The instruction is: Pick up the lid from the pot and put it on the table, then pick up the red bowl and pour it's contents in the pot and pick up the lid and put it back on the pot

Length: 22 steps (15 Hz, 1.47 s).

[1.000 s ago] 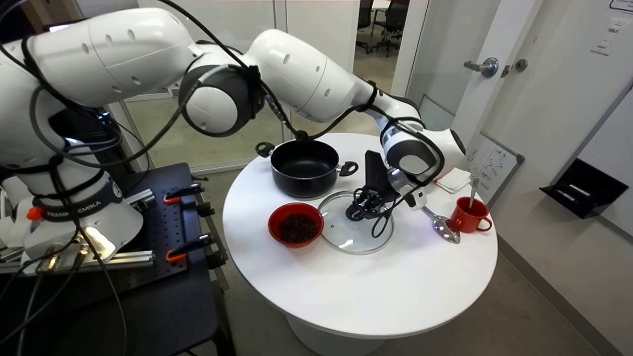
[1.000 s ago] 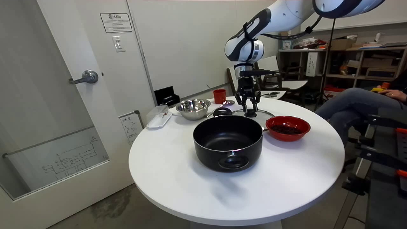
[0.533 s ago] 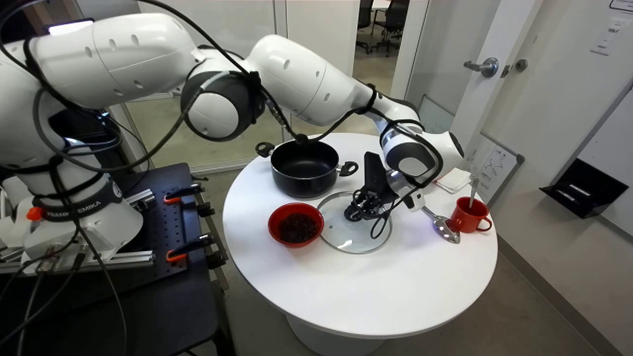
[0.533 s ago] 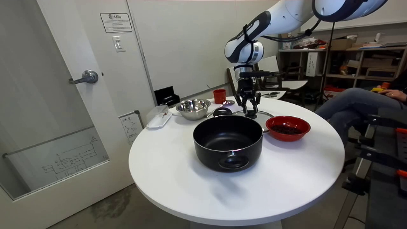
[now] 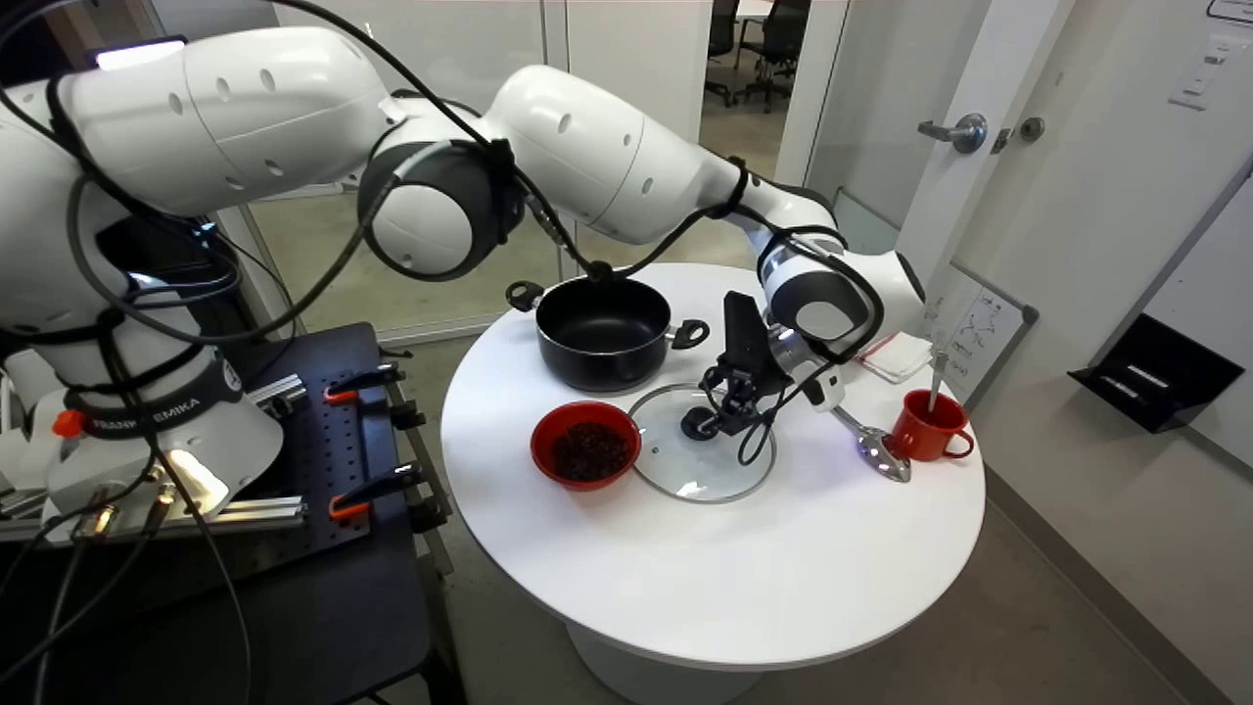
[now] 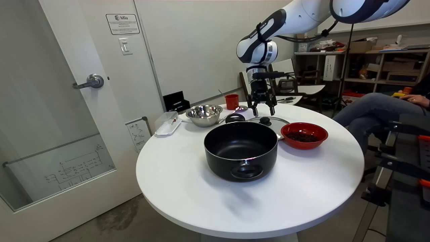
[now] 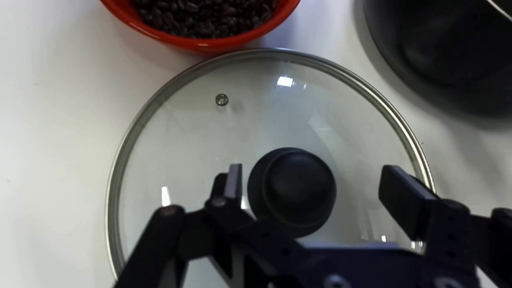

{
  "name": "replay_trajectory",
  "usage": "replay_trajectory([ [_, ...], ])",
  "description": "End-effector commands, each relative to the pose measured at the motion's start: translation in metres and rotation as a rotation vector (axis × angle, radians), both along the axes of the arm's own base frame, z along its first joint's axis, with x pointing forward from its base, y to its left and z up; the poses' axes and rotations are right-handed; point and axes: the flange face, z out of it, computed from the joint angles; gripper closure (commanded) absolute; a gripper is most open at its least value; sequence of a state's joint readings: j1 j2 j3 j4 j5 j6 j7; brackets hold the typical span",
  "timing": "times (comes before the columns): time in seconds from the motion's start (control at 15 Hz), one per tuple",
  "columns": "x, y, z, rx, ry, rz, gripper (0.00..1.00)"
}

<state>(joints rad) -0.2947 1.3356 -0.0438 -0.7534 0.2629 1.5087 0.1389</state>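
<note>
The glass lid (image 5: 675, 470) with its black knob (image 7: 300, 188) lies flat on the white table (image 5: 783, 578). It also shows in the other exterior picture (image 6: 277, 127), partly behind the pot. My gripper (image 7: 314, 180) is open and empty just above the lid. In the wrist view the knob is between the fingers, nearer the left one, touching neither. In an exterior view the fingertips (image 6: 255, 113) are a little above the knob. The black pot (image 6: 240, 169) stands uncovered and looks empty inside. The red bowl (image 6: 304, 144), holding dark beans (image 7: 204, 18), sits right beside the lid's rim.
A shiny metal bowl (image 6: 204, 117), a clear plastic box (image 6: 168, 124), a large spoon (image 5: 881, 455), a red cup (image 5: 925, 431) and a folded cloth (image 5: 898, 355) are on the table. A pot handle (image 5: 689, 334) points toward the gripper.
The fingers were around the lid's knob; they have opened and the gripper has risen a little off it. The lid shifted very slightly earlier and now stays on the table.
</note>
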Motion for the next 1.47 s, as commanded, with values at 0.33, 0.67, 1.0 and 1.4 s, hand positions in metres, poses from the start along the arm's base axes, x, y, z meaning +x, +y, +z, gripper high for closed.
replay_trajectory([
  [0.33,0.018,0.013,0.058,-0.007,-0.020,0.000,0.00],
  [0.67,0.038,0.049,0.111,0.001,-0.110,0.005,0.00],
  [1.0,0.046,0.085,0.145,-0.062,-0.220,0.017,0.00],
  [1.4,0.032,0.110,0.142,-0.096,-0.311,0.034,0.00],
])
